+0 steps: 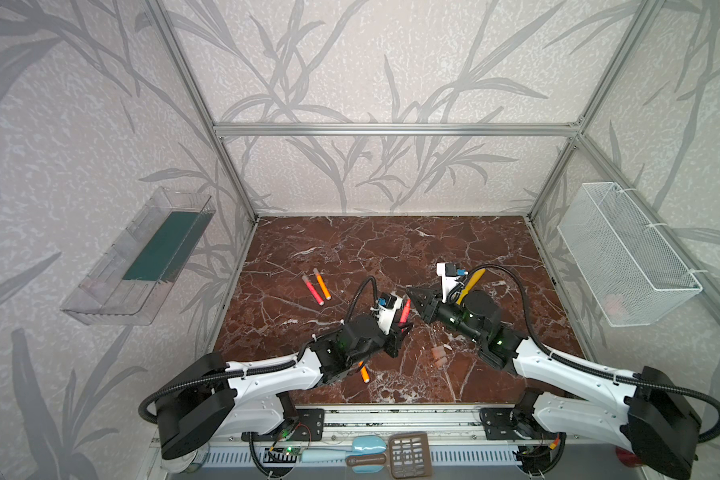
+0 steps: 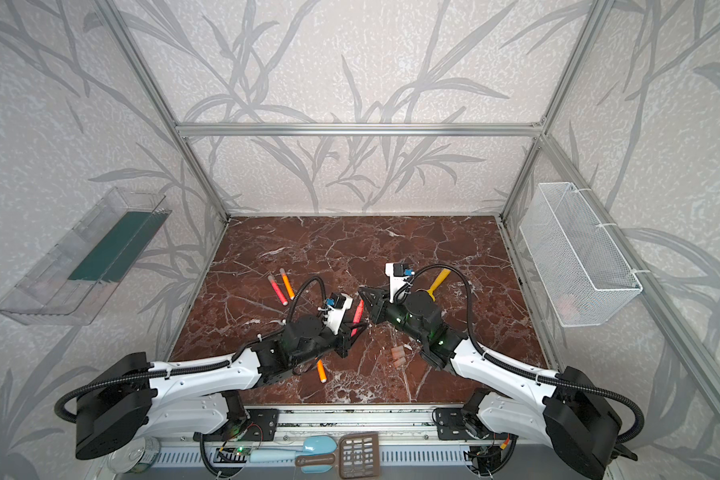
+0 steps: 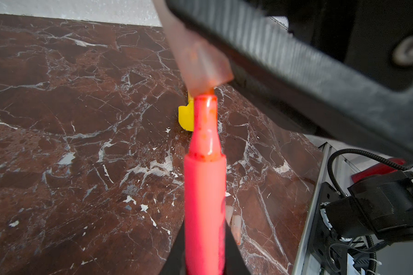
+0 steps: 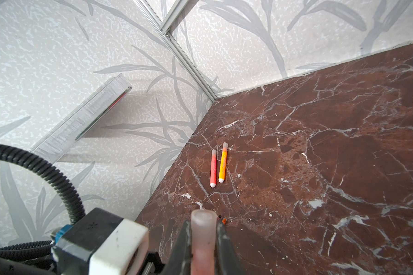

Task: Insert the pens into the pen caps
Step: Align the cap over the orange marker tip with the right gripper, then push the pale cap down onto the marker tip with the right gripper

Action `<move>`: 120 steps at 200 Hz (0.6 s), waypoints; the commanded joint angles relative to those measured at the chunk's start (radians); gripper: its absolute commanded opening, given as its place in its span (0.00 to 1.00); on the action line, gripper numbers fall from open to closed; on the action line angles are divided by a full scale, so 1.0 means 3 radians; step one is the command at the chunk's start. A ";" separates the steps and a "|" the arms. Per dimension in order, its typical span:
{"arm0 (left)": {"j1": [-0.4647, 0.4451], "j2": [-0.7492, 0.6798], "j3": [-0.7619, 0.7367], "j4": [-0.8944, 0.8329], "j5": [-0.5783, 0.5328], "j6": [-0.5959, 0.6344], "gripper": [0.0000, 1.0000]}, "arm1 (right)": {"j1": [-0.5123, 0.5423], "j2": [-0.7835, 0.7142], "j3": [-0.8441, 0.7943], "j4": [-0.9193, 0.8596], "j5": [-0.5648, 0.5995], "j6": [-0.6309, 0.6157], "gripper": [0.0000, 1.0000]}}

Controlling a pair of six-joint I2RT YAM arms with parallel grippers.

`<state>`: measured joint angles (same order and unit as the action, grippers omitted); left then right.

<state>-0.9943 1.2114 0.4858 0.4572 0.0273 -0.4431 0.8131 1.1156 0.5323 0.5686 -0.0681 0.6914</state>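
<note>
My left gripper (image 1: 404, 328) (image 3: 204, 252) is shut on a red-pink pen (image 1: 405, 312) (image 3: 205, 190), which points up toward the right gripper. My right gripper (image 1: 412, 293) (image 4: 202, 228) is shut on a translucent pen cap (image 4: 202, 235) (image 3: 200, 64). In the left wrist view the pen's tip sits right at the cap's open mouth. A red-pink pen (image 1: 312, 289) and an orange pen (image 1: 321, 284) lie side by side at mid-left, both with pale ends. Another orange pen (image 1: 365, 374) pokes out from under the left arm. A few loose pen caps (image 1: 438, 355) (image 3: 235, 226) lie near the front.
A yellow spatula (image 1: 470, 284) lies behind the right wrist. A clear tray (image 1: 142, 257) hangs on the left wall and a white mesh basket (image 1: 628, 253) on the right wall. Kitchen utensils (image 1: 391, 455) rest on the front rail, off the marble table (image 1: 350, 249).
</note>
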 commanded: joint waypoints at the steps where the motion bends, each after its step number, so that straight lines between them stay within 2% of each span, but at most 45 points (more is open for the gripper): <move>1: 0.0024 -0.0129 0.0213 0.0009 -0.0057 -0.0087 0.00 | 0.0093 -0.0059 -0.0052 0.0098 -0.0062 0.0026 0.00; 60: 0.0109 -0.0370 0.0238 0.0028 -0.0087 -0.0223 0.00 | 0.0132 -0.0037 -0.0127 0.0167 -0.0018 0.0022 0.00; 120: 0.0282 -0.0380 0.0168 0.0403 0.0294 -0.0426 0.00 | 0.0135 -0.0037 -0.0237 0.0354 -0.0107 0.0066 0.00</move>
<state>-0.9382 1.1263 0.5137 0.4267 0.1196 -0.5251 0.8455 1.1107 0.4950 0.7059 -0.0639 0.7097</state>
